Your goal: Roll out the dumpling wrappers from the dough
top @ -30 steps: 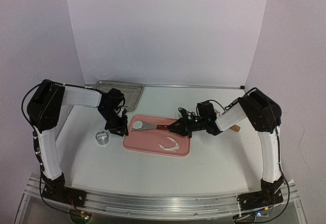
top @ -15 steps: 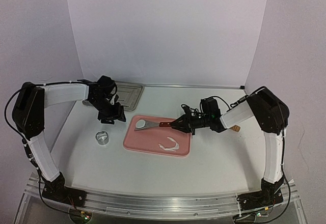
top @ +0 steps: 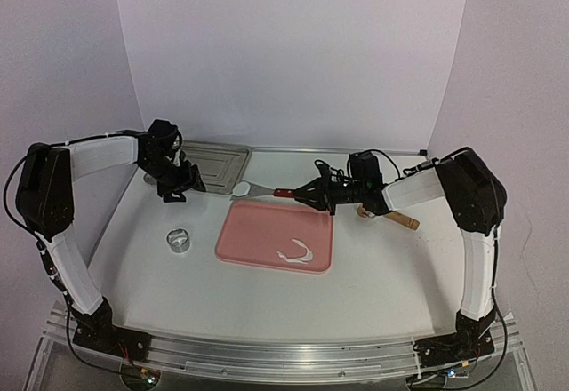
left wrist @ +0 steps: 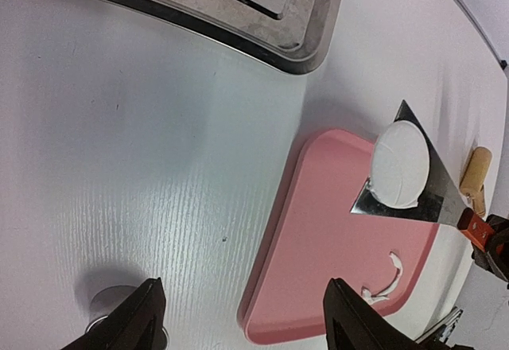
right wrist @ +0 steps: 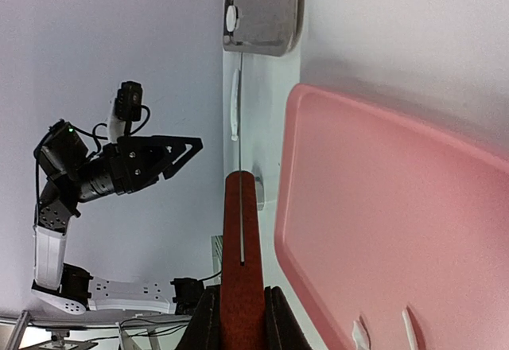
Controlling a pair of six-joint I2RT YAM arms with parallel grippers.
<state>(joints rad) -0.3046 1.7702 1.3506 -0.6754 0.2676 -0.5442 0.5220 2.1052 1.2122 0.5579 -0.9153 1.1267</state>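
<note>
Empty left gripper (top: 172,191) with fingers spread wide beside steel tray (top: 216,156), metal ring cutter (top: 180,242) nearer, one dumpling wrapper (top: 241,189) lying on scraper (top: 260,192) blade between steel tray and pink tray (top: 267,231), right gripper (top: 307,195) clamped on scraper's red handle, wooden rolling pin (top: 393,219) beyond.

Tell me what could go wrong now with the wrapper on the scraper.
1. The wrapper lies loose at the wide front end of the scraper, held by the right gripper; a tilt may drop it short of the metal tray.
2. The open left gripper hangs near that tray; the two could collide.
</note>
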